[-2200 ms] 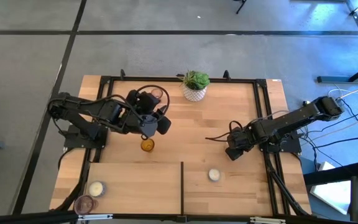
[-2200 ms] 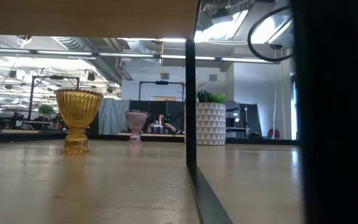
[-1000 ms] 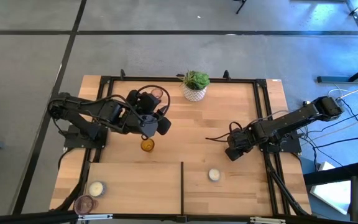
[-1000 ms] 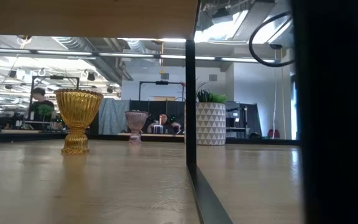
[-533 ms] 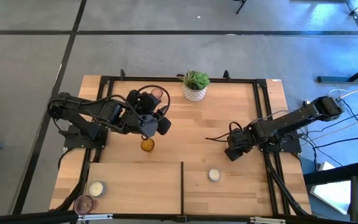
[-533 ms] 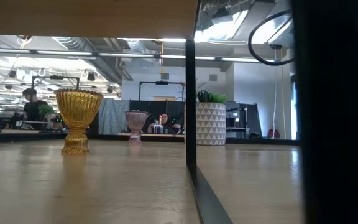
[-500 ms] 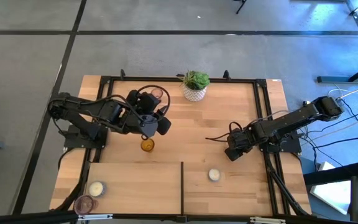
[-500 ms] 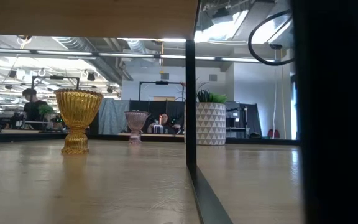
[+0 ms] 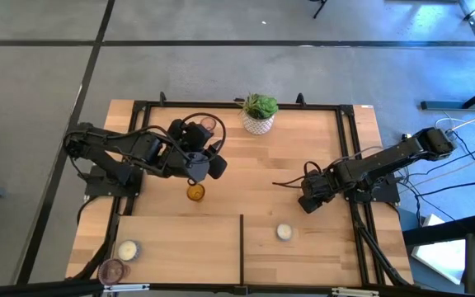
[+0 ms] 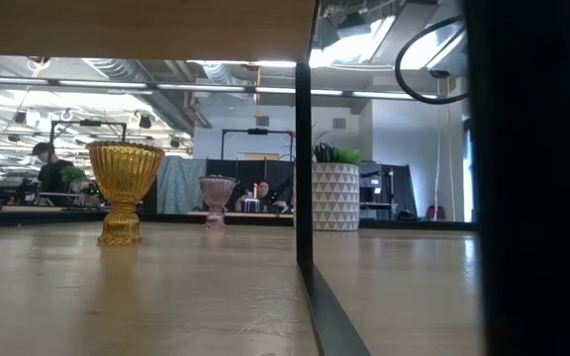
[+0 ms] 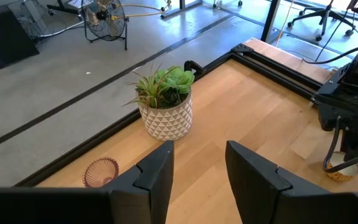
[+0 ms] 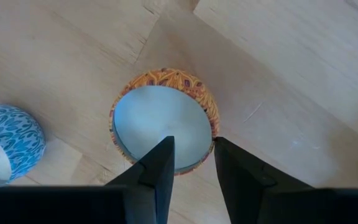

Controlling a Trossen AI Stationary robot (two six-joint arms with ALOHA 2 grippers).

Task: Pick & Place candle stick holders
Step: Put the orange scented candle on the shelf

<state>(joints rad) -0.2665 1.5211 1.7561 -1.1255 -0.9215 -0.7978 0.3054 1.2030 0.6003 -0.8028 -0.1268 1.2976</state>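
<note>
**Both arms poised over the surface, nothing gripped**

Nearest the front edge, at the left corner of the surface (image 9: pixel 303 148): front pink holder (image 9: pixel 112 270), with left white holder (image 9: pixel 128 249) just beside it. Further right along the front, right white holder (image 9: pixel 284 232), standing alone and upright.

Just behind that, right end effector (image 9: pixel 308 202), angled down over another holder; fingers slightly spread, the holder's orange-patterned rim showing through the gap, hidden beneath the arm in the high view. Beside that holder in the wrist view, the right white holder, blue patterned and partly cropped.

Mid-surface on the left, amber holder (image 9: pixel 195 192), upright on its foot. Directly behind it, left end effector (image 9: pixel 209 165), fingers spread with nothing between them.

Toward the back edge, rear pink holder (image 9: pixel 208 125), near the left arm's wrist. Right of it, plant pot (image 9: pixel 259 114), white with green leaves, well apart from both arms.
</note>
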